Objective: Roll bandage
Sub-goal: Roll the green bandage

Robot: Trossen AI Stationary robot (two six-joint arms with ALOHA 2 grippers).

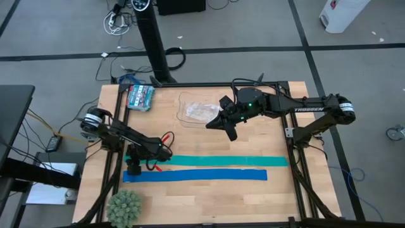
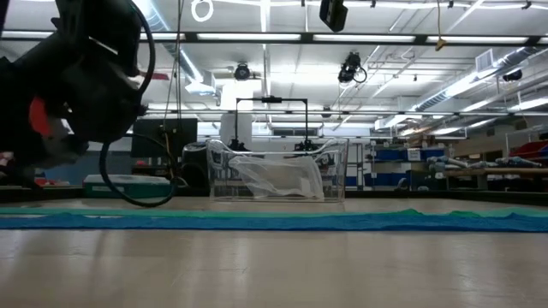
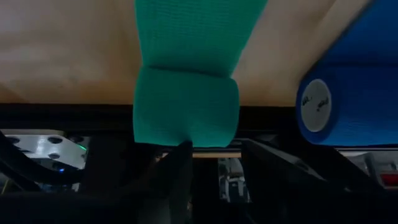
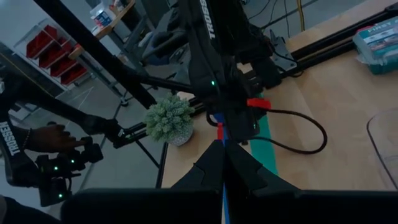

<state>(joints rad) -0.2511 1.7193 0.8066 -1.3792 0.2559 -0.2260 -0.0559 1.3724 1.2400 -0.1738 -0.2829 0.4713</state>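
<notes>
Closest to the low camera, the left arm's dark bulk with its looping cable fills the near left of the desk (image 1: 209, 209), a light wooden top inside a black frame. Two long cloth strips lie side by side across the middle of it, running from the left edge toward the right. The teal bandage (image 1: 221, 161) is the one farther from the front edge; the blue strip (image 1: 196, 175) lies just beside it on the front side, with its left end wound into a small roll.

At the left edge, the left gripper (image 1: 154, 159) sits low over the bandage's left end. Its wrist camera shows a short teal roll (image 3: 186, 107) already formed there, with the flat strip leading away from it. The fingers (image 3: 180, 163) are spread and come up against the roll; whether they pinch it I cannot tell.

Toward the back middle of the desk, the right gripper (image 1: 229, 132) hangs above the wood with its claw pressed together and nothing in it. Just beside it stands a clear plastic tub (image 1: 190, 113) holding a crumpled bag. A teal box (image 1: 140, 97) rests near the back left corner, and a small spiky green plant (image 1: 124, 207) sits at the front left corner.
</notes>
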